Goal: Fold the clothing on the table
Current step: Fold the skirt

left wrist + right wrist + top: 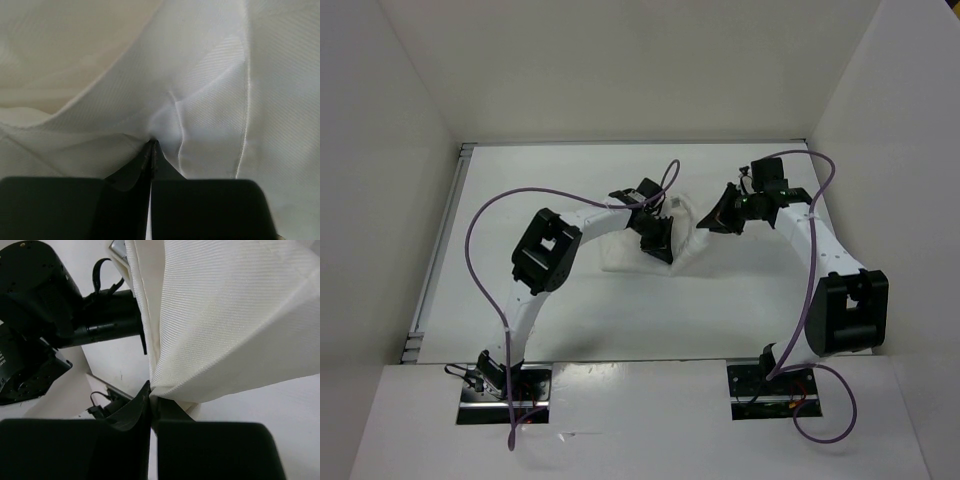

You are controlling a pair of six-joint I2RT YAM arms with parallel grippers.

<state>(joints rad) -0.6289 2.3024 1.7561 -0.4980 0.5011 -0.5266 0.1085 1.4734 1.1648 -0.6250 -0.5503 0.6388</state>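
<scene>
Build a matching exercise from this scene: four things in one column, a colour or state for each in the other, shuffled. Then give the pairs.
Column one:
1. left gripper
2. clothing
3. cable
4. table

Column two:
A. ribbed weave, bunched up
B. plain and flat, metal strip along its left edge
C. shut on a pinch of fabric
D. purple, looping

Pairs: 1-C, 2-A, 3-D, 4-B.
</scene>
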